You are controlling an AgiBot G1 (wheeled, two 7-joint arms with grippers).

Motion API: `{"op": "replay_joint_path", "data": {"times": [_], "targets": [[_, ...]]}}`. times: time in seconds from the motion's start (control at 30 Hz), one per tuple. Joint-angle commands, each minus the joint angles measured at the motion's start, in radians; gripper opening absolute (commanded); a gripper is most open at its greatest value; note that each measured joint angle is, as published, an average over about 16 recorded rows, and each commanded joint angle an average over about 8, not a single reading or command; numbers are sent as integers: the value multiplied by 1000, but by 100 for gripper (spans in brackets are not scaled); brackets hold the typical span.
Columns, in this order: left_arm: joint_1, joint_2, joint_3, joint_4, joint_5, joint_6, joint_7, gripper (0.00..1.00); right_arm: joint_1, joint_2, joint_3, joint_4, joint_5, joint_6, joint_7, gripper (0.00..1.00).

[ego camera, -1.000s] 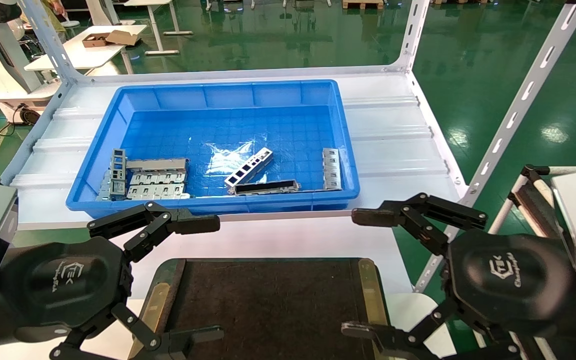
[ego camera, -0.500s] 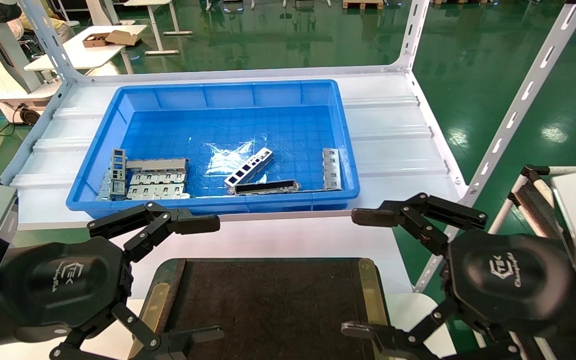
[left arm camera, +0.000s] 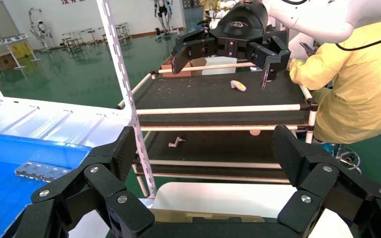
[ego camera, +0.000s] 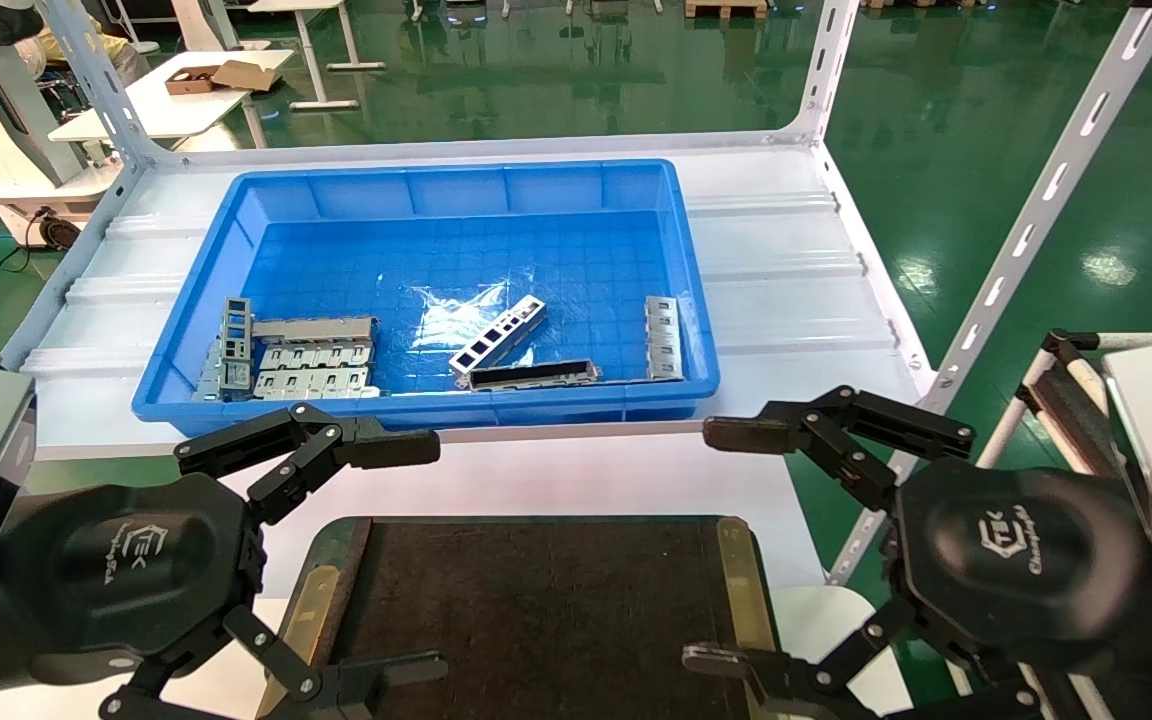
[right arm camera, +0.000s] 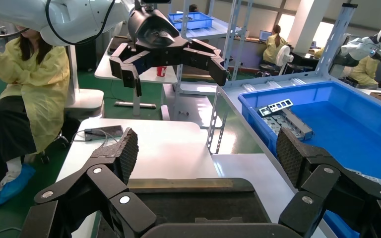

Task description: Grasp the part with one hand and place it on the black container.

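The part (ego camera: 499,334), a light silver strip with a row of rectangular windows, lies slantwise on the floor of the blue bin (ego camera: 436,180), near its front wall. The black container (ego camera: 536,610) sits close in front of me, with brass side rims; nothing lies on it. My left gripper (ego camera: 428,556) is open and empty at the container's left edge. My right gripper (ego camera: 706,545) is open and empty at its right edge. Both are well short of the part. The container's rim shows in the left wrist view (left arm camera: 193,216) and its surface in the right wrist view (right arm camera: 188,201).
A darker long frame piece (ego camera: 533,375) lies just in front of the part. Grey slotted plates (ego camera: 314,357) lie in the bin's front left corner, another strip (ego camera: 663,337) by its right wall. White slotted shelf uprights (ego camera: 1026,230) stand at the right. A person in yellow (left arm camera: 362,84) is beside a rack.
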Motion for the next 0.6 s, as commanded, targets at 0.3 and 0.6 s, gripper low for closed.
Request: {"op": "replay_joint_path", "data": {"times": [0.3,0.6], "targets": [[-60,50,26,87,65,-13,33,100,0,0,0,-1,0,0,0,100],[-219,179,99,283,198,-18,81,100,1,0,-1,-1,0,0,-1,100]]}}
